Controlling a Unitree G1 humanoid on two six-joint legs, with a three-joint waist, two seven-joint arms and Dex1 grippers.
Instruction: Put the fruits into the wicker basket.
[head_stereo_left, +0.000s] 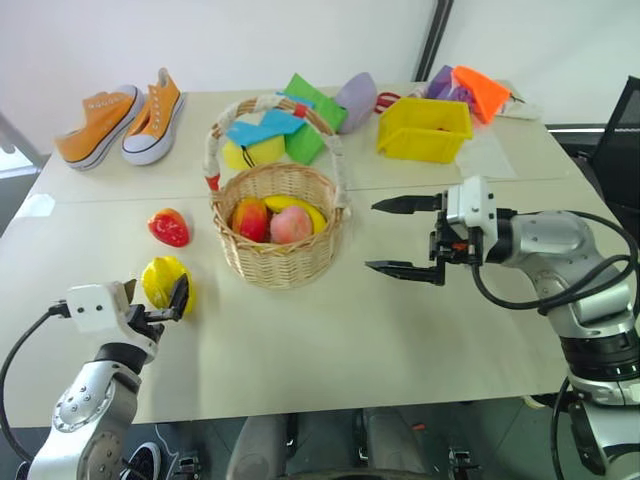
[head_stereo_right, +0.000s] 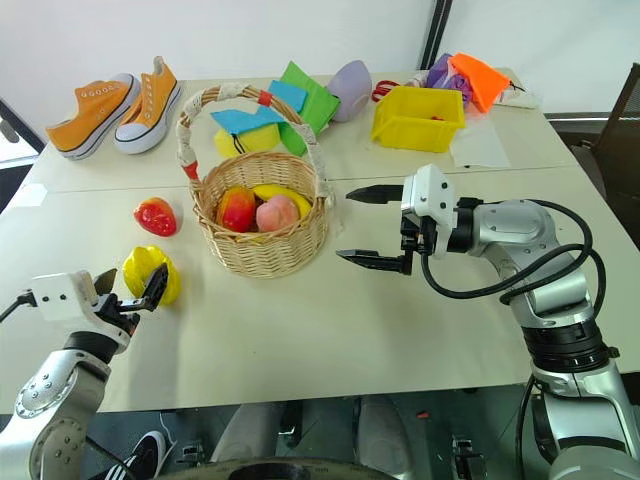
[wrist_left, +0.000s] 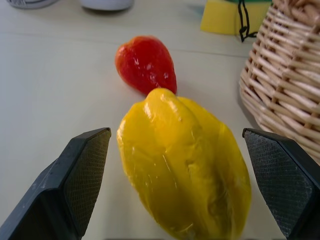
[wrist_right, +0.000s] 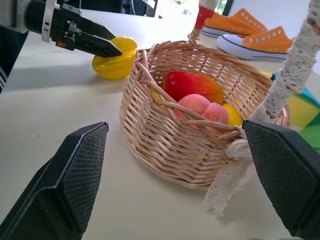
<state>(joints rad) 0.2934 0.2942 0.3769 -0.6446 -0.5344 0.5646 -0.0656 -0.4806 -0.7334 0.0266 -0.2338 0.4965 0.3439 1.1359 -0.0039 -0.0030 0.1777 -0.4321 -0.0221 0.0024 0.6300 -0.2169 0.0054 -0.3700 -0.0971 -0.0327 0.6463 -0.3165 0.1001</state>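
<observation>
While both grippers are gaping wide, the left gripper (head_stereo_left: 160, 300) is flanking the yellow ridged starfruit (head_stereo_left: 164, 281). The right gripper (head_stereo_left: 405, 237) is hovering right of the round tan wicker basket (head_stereo_left: 280, 255).

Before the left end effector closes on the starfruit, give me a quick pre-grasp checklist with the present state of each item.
1. Left end effector open: ok.
2. Starfruit between its fingers: ok.
3. Strawberry apart from the starfruit: ok.
4. Basket upright, with room left: ok.
5. Right end effector open, beside the basket, holding nothing: ok.
6. Fingers touching the starfruit: cannot tell.
</observation>
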